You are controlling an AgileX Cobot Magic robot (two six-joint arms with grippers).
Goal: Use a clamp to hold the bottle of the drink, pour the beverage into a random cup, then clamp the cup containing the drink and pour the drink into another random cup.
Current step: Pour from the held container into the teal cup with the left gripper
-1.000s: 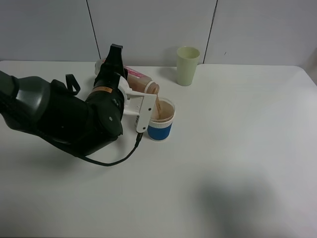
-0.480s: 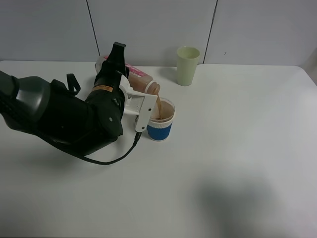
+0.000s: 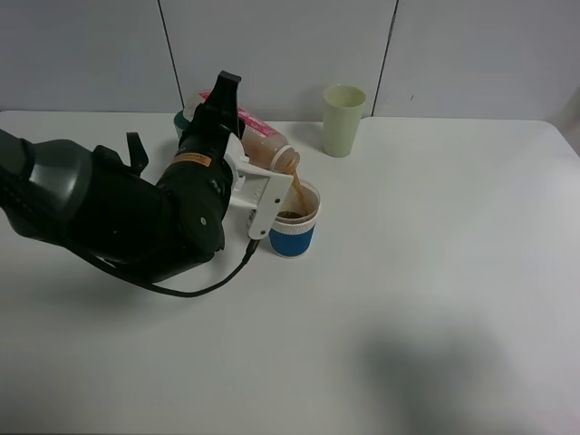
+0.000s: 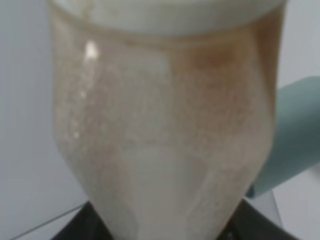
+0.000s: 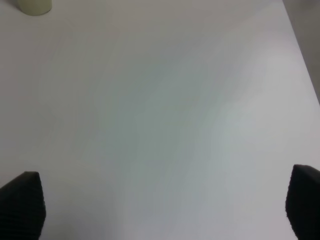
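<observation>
My left gripper [image 3: 243, 152] is shut on the drink bottle [image 3: 258, 143], which has a pink label and brown drink inside. It holds the bottle tilted with the mouth down over the blue-and-white cup [image 3: 294, 227]. A brown stream [image 3: 297, 192] runs into the cup, which holds brown drink. In the left wrist view the bottle [image 4: 165, 125] fills the frame. A pale green cup [image 3: 343, 120] stands upright at the back and also shows in the right wrist view [image 5: 34, 6]. My right gripper [image 5: 162, 210] is open and empty over bare table, out of the exterior view.
A teal object [image 3: 183, 118] shows partly behind the left arm, and also in the left wrist view [image 4: 295, 135]. The white table [image 3: 435, 272] ends at a grey wall behind. The left arm's bulk [image 3: 109, 208] and its cable cover the table's left part.
The left gripper has lifted and tipped the bottle more steeply, so its mouth now sits a little further right over the blue cup. The stream keeps running. The teal object has come into view.
</observation>
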